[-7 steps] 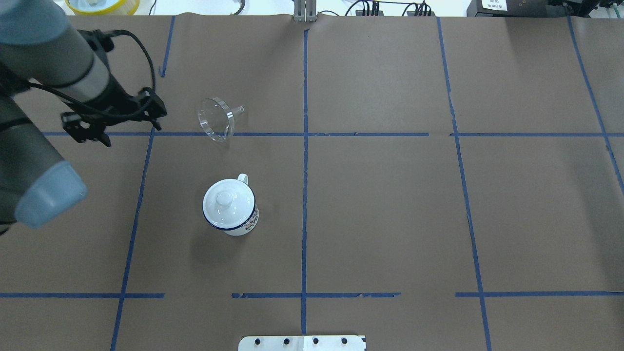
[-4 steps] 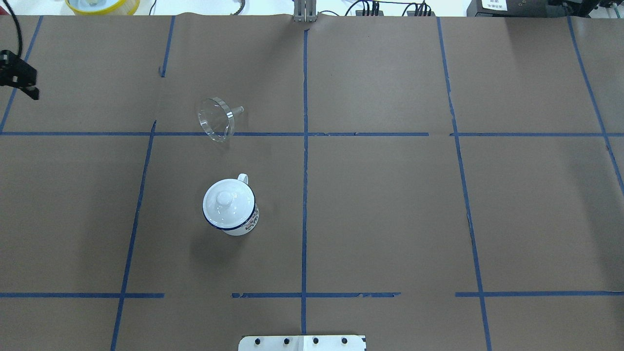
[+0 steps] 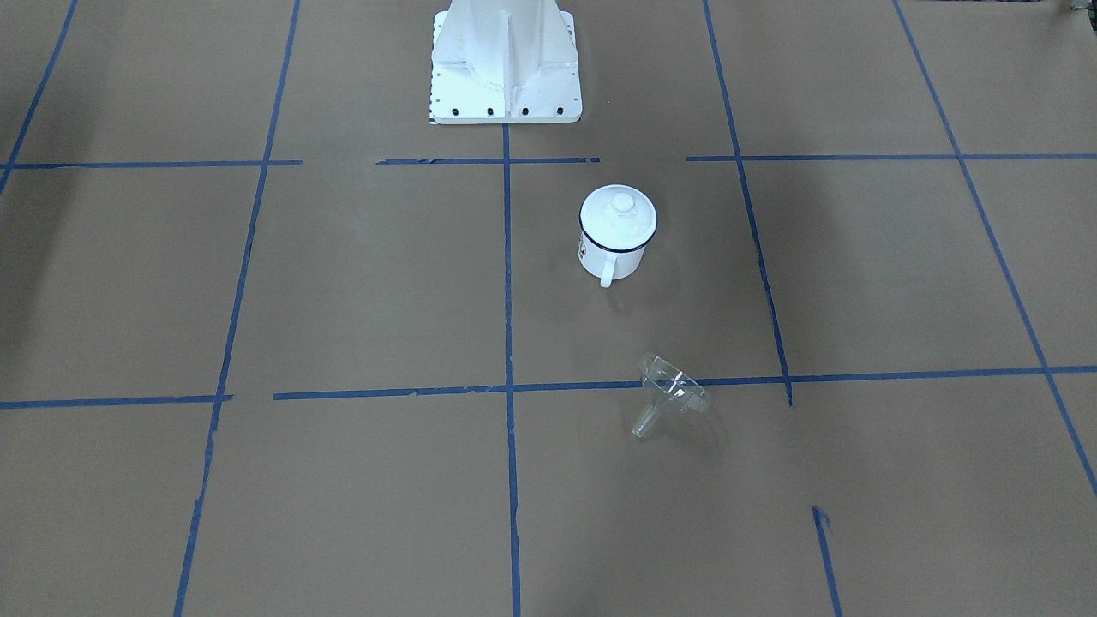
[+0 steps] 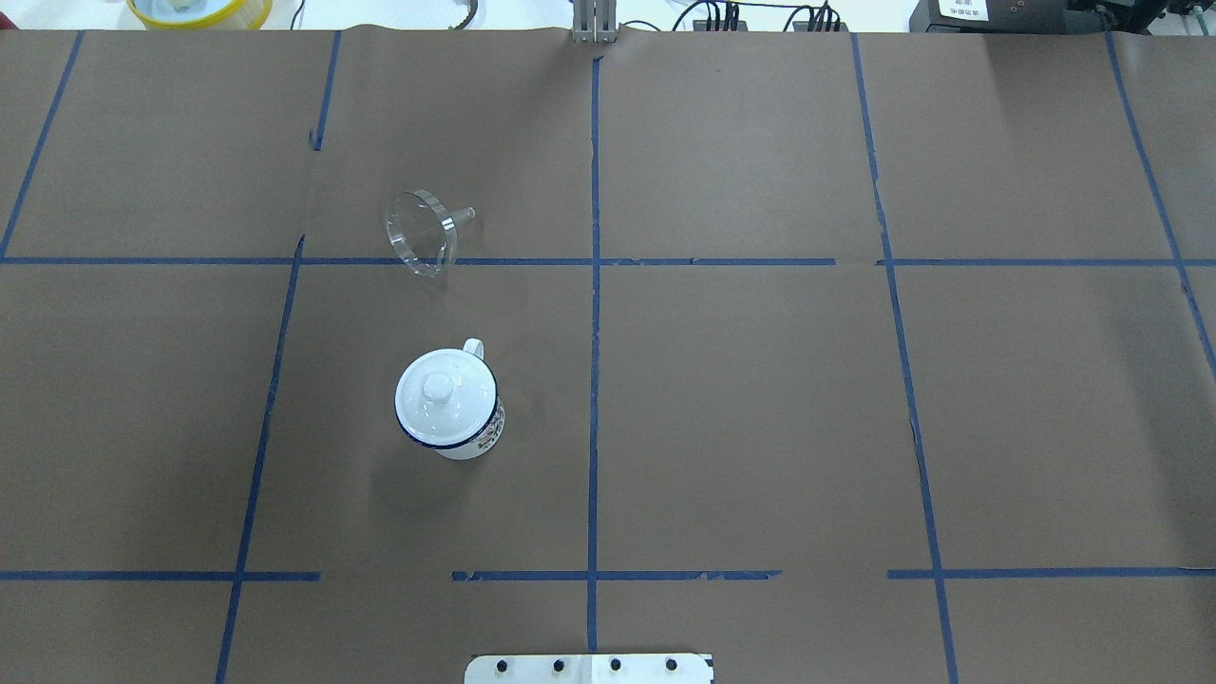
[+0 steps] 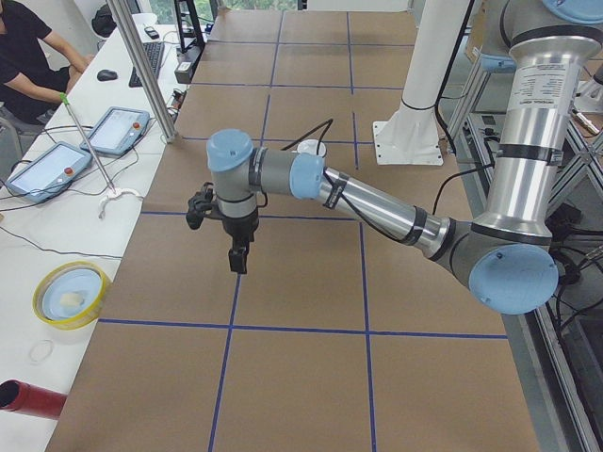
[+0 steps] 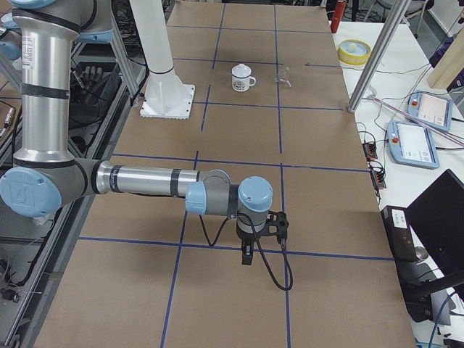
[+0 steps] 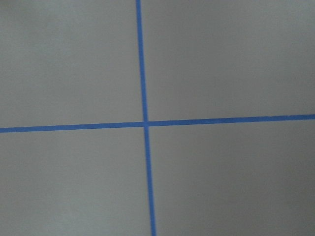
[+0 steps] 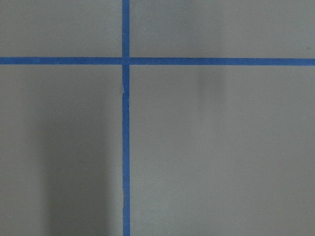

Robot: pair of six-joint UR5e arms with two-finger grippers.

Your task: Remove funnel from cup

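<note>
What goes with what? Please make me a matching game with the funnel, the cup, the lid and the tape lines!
Things:
1. funnel
2. cup
3. lid
4. tape lines

How they look:
A. white and round with a knob, sitting on top of the cup
B. blue, running in straight lines that cross
C. see-through, lying on its side
D. white with a dark blue rim and a handle, standing upright

Right pairs: 1-C, 2-D, 3-A, 4-B.
</note>
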